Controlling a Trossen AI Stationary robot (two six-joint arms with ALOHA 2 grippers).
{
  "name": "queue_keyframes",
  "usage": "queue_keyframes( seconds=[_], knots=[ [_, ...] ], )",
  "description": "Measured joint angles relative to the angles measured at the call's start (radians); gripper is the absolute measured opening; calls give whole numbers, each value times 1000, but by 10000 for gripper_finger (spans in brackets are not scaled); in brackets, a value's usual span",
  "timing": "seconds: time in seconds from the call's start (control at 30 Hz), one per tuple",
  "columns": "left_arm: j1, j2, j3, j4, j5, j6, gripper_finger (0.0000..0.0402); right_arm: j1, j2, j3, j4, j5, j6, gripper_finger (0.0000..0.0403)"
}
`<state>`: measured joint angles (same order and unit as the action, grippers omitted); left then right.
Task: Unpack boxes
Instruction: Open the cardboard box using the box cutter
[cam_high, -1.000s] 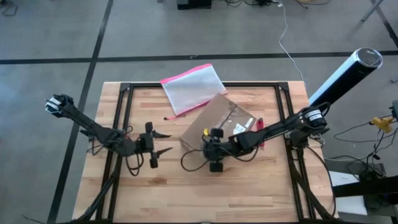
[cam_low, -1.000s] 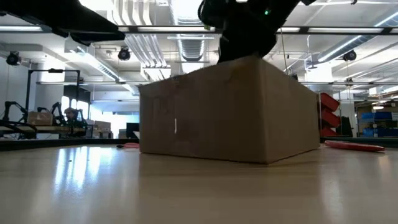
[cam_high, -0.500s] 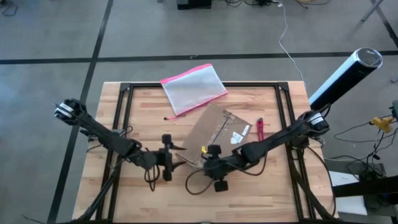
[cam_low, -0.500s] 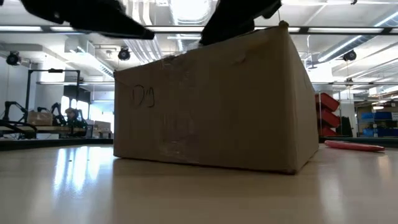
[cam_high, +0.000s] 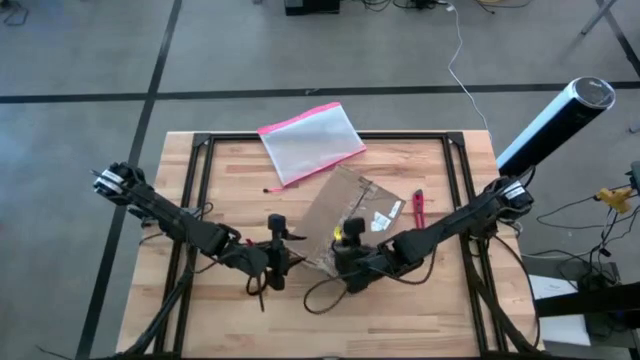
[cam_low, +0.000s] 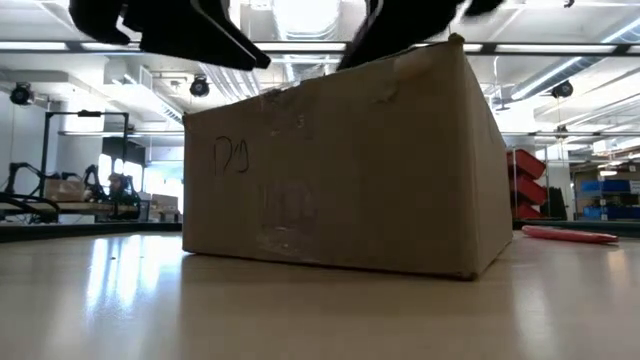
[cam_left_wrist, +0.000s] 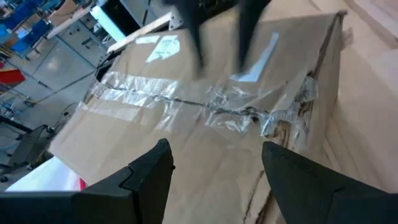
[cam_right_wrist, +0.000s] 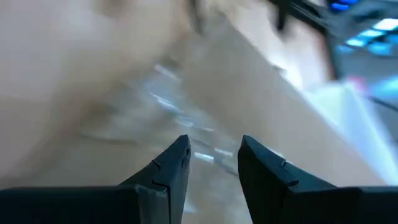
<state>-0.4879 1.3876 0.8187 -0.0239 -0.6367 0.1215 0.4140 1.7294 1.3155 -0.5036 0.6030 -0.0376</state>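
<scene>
The brown cardboard box (cam_high: 362, 205) stands flat on the table near its middle, its taped seam (cam_left_wrist: 205, 112) and white labels facing up. It fills the low view (cam_low: 330, 170). My left gripper (cam_high: 294, 250) is open at the box's near left corner, and its fingers (cam_left_wrist: 214, 171) hover over the taped top. My right gripper (cam_high: 338, 248) stands over the box's near corner with a narrow gap between its fingers (cam_right_wrist: 214, 149), which point down at the top. The left wrist view shows those fingers (cam_left_wrist: 196, 37) as dark blurs over the box. My left gripper shows no touch with the box. My right gripper's fingers point down at the box's taped top (cam_right_wrist: 205, 118) near its near corner, but blur hides the tips, so I cannot tell whether they touch it.
A pink-edged translucent pouch (cam_high: 310, 140) lies at the table's far edge behind the box. A small red tool (cam_high: 418, 207) lies right of the box, also seen in the low view (cam_low: 570, 235). A mostly black cylinder (cam_high: 555, 125) stands beyond the right edge. Bare wood lies left and near.
The box has slid toward the table's near edge and turned, then stopped about half a second ago. My right gripper went toward the near edge along with it. My left gripper has gone toward the right, up to the box's near left corner.
</scene>
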Motion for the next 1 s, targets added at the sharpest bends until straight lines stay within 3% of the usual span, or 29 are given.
queue_keyframes(
  seconds=[0.33,0.63,1.0],
  knots=[
    [60,-37,-36,-7,10,1,215,-145,5,-5,-121,21,-24,124],
    [93,-37,-36,-8,29,19,229,-164,5,-5,-203,16,-91,122],
    [133,-37,-36,-14,80,12,230,-157,5,-5,-238,-138,-26,163]
  ],
)
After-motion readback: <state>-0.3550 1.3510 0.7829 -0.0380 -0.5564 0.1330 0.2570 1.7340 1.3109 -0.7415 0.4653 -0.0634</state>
